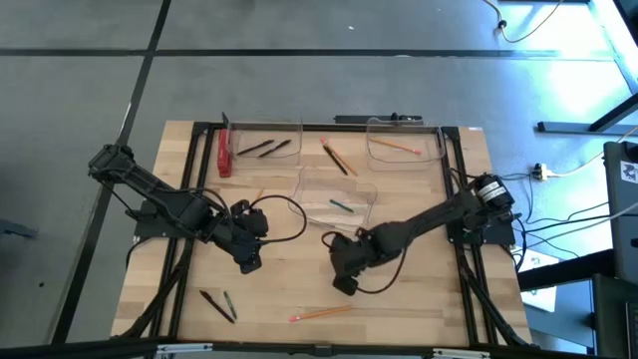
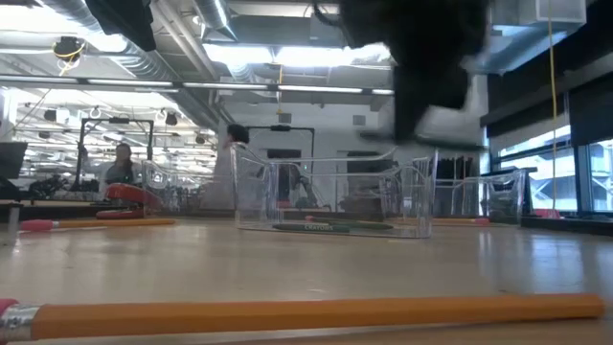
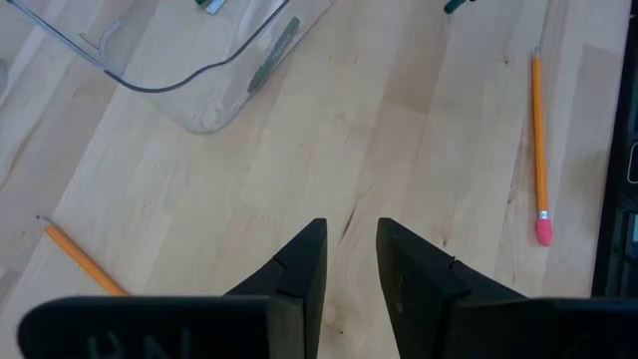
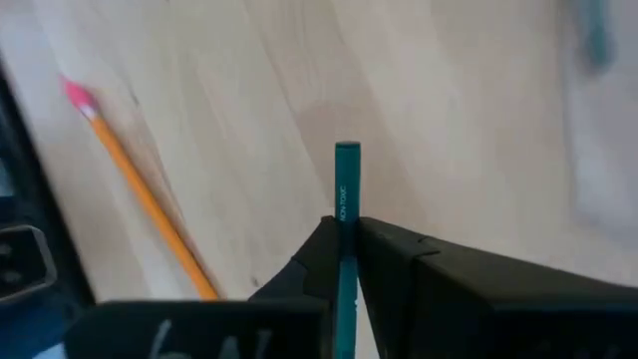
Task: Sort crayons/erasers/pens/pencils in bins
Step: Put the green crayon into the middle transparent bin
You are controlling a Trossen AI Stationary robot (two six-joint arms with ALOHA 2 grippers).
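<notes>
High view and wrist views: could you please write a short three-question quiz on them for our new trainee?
1. True or false: the right gripper is shut on a green crayon.
2. What lies in the rightmost bin? A) black pens B) an orange pencil C) a red eraser
3. Short answer: which gripper holds nothing?

Key: 1 true; 2 B; 3 the left gripper, open above bare table.
</notes>
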